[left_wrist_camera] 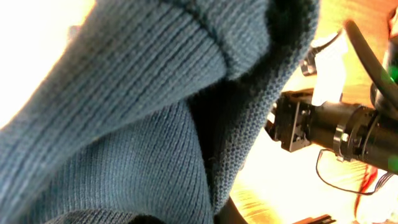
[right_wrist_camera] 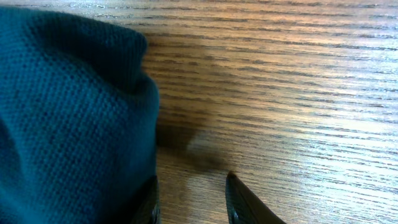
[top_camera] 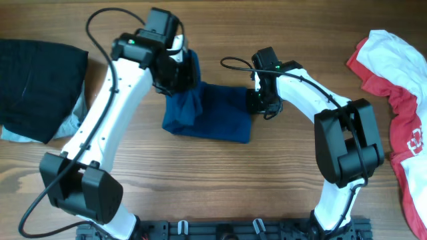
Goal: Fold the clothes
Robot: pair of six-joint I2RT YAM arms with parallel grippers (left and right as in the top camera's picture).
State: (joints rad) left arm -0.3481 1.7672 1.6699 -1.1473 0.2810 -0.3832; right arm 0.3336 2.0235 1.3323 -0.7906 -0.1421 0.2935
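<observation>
Your blue sweater (top_camera: pixel 220 117) lies on the wooden table (top_camera: pixel 200 180) and is the piece being worked. The black garment (top_camera: pixel 33 80) sits well off to the sweater's left and the white-and-red shirt (top_camera: pixel 400 93) well off to its right, far enough that neither should get dragged into the fold.

The left gripper (top_camera: pixel 179 70) is at the sweater's far-left corner, where the knit bunches up off the wood instead of lying flat. In the left wrist view the ribbed fabric fills over half the picture, hanging right against the lens. That reads to me as a corner raised so it can be carried over the body. The fingers themselves are buried in cloth, clamped on it.

The right gripper (top_camera: pixel 257 100) is low at the sweater's right edge. Its fingers (right_wrist_camera: pixel 239 202) stand apart with bare wood between them, and the knit touches only the finger nearer the sweater. I'd judge it is there to pin or take that edge so the cloth doesn't slide when the left corner comes across; it holds nothing yet
</observation>
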